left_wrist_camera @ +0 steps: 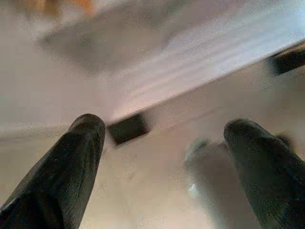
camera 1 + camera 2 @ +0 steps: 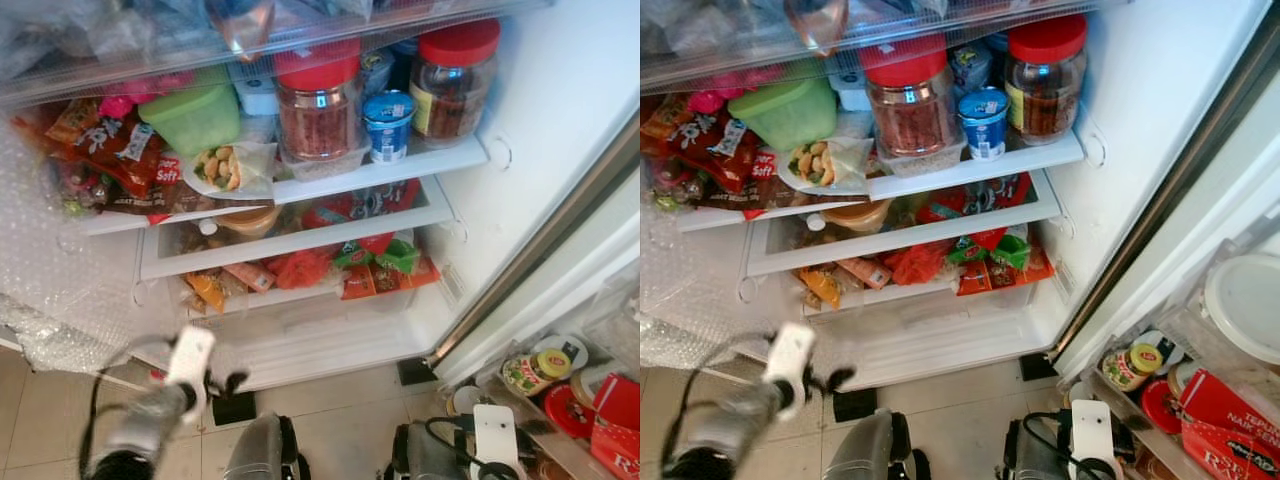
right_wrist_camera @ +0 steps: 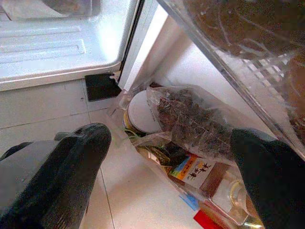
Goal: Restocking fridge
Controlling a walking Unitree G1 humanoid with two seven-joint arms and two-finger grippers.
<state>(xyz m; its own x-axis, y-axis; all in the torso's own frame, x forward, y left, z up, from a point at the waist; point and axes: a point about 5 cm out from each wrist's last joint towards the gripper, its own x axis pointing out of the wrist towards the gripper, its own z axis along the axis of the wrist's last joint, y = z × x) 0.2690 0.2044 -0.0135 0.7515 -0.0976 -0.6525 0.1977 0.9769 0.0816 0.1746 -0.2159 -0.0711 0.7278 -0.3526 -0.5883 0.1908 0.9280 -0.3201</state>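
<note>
Both arms sit low: left gripper (image 2: 228, 383) at seven o'clock, right gripper (image 3: 171, 167), jaws wide and empty. Red-lidded jars (image 2: 318, 105) hold snacks on the fridge shelf (image 2: 400, 168) at twelve; door carton (image 2: 1230, 415) reads "NAIK SEN".

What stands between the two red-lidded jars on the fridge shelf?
A small blue-lidded cup stands between the red-lidded jars, slightly forward of them; both eye views show it.
</note>
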